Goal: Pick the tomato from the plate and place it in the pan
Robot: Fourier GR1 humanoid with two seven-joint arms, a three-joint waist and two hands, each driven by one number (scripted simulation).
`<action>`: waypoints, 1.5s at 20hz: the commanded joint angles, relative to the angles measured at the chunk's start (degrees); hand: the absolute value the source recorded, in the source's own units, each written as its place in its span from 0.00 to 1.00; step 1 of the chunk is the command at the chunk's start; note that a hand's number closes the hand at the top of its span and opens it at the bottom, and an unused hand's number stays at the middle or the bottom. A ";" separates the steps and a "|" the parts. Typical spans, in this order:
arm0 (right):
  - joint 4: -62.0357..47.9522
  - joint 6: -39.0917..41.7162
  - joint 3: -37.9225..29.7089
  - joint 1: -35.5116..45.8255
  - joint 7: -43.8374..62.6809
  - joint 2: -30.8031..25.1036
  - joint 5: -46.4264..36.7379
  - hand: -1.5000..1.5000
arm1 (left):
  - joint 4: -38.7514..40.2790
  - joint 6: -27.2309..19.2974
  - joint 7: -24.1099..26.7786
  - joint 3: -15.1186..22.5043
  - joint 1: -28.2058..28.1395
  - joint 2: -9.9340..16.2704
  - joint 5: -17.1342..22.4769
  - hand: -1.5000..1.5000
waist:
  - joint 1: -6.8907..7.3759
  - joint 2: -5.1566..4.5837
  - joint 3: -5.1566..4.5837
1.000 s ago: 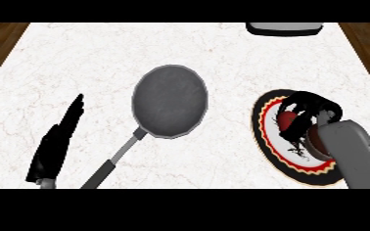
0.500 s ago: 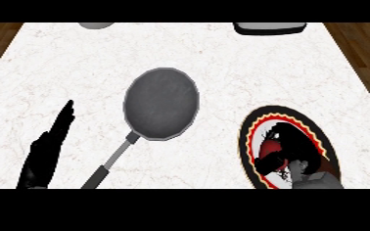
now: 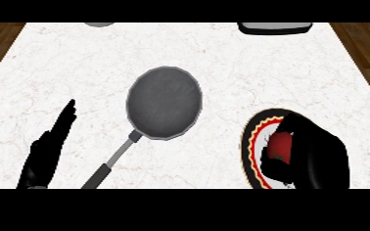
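Observation:
A red tomato (image 3: 280, 144) sits on a dark plate (image 3: 249, 142) with a red and yellow rim at the lower right. My right hand (image 3: 318, 156) covers most of the plate, its fingers curled round the tomato, so only part of the fruit shows. The grey pan (image 3: 164, 102) lies in the middle of the counter, its handle (image 3: 112, 164) pointing to the lower left, with nothing in it. At the lower left my left hand (image 3: 49, 151) rests open with straight fingers pointing up, apart from the pan.
A dark grey appliance (image 3: 274, 27) stands at the counter's back edge on the right. A grey round object (image 3: 100, 24) shows at the back edge left of centre. Wooden floor shows past both side edges of the white marble counter (image 3: 86, 68).
The view has kept shifting, so the pan and plate appear lower and further left. My right hand has closed further round the tomato on the plate. The left hand stays at rest.

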State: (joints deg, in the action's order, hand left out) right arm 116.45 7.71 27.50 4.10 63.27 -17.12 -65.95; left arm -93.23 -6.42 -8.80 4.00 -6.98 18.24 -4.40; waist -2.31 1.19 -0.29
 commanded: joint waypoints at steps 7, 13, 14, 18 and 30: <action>-4.59 5.12 7.52 18.24 8.61 16.65 -17.45 1.00 | 1.14 0.34 -0.57 1.57 3.62 -2.10 -2.00 0.50 | 3.02 -1.23 0.25; -15.74 -4.05 3.89 27.98 11.75 16.99 -7.04 1.00 | 1.40 3.25 1.14 0.26 3.28 -0.46 -0.64 0.50 | 4.19 -1.39 0.27; -17.71 -5.23 1.30 29.13 8.96 17.02 -4.57 1.00 | 3.94 0.01 2.12 2.52 4.01 -3.96 -3.38 0.50 | 3.79 -1.50 0.27; -29.83 -14.37 -4.92 32.99 4.14 17.07 0.56 1.00 | 3.59 3.94 4.07 -0.74 3.39 -0.47 -0.01 0.50 | 4.82 -1.79 0.28; -70.00 -24.72 -2.83 47.08 -7.64 17.11 17.86 1.00 | 4.20 4.44 0.93 1.48 7.63 -1.81 -2.20 0.50 | 7.29 -2.63 0.29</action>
State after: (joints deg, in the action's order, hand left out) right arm 57.43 -14.38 23.22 47.63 57.22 -0.24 -53.27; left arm -89.95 -3.39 -7.63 5.61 -0.69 15.87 -6.95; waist 3.97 -1.05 0.00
